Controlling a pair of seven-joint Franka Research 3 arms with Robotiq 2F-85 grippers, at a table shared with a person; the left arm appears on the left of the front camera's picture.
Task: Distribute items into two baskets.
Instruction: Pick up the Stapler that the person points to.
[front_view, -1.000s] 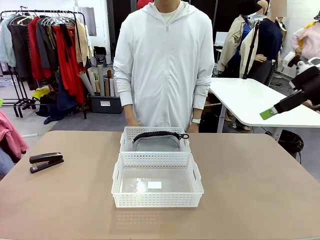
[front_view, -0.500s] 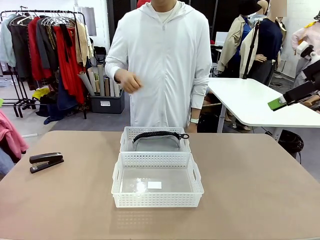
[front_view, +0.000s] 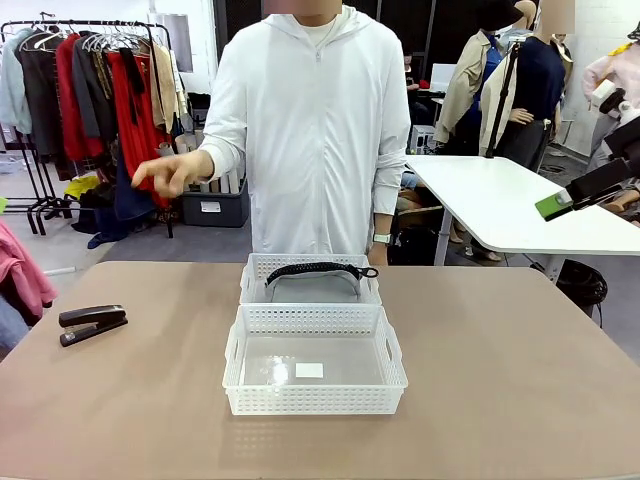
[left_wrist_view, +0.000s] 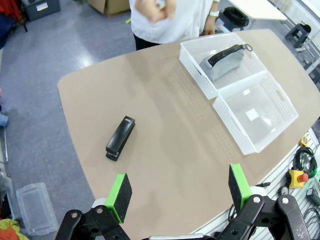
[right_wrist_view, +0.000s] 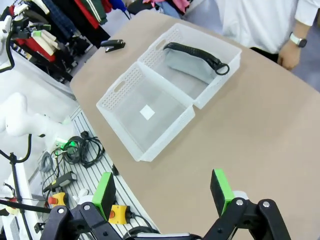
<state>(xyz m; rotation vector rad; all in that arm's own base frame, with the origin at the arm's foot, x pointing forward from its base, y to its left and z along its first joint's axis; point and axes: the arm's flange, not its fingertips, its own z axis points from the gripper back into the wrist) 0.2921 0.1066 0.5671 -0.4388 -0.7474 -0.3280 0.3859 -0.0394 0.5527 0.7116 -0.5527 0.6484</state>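
Note:
A black stapler (front_view: 92, 324) (left_wrist_view: 120, 138) (right_wrist_view: 112, 45) lies on the brown table near its left edge. Two white lattice baskets stand end to end in the middle. The near basket (front_view: 315, 400) (left_wrist_view: 230, 127) (right_wrist_view: 167, 135) holds just its label. In the far basket (front_view: 262, 265) (left_wrist_view: 192, 70) (right_wrist_view: 207, 37) lies the grey pouch (front_view: 312, 288) (left_wrist_view: 225, 62) (right_wrist_view: 192, 62) with its black braided handle. My left gripper (left_wrist_view: 178, 192) hangs open high above the table's left side, holding nothing. High off the right side, my right gripper (front_view: 560, 205) (right_wrist_view: 163, 191) is open and holds nothing.
A person in a white hoodie stands at the far edge, one hand (front_view: 170, 172) raised at chest height, the other hand (front_view: 382, 254) low by the far basket. A white table (front_view: 500, 200) stands behind at the right, and clothes racks (front_view: 90, 80) at the back left.
The person's hand has risen from the table's far edge and swung out to picture left. My right gripper drifted slightly up and right, then held still.

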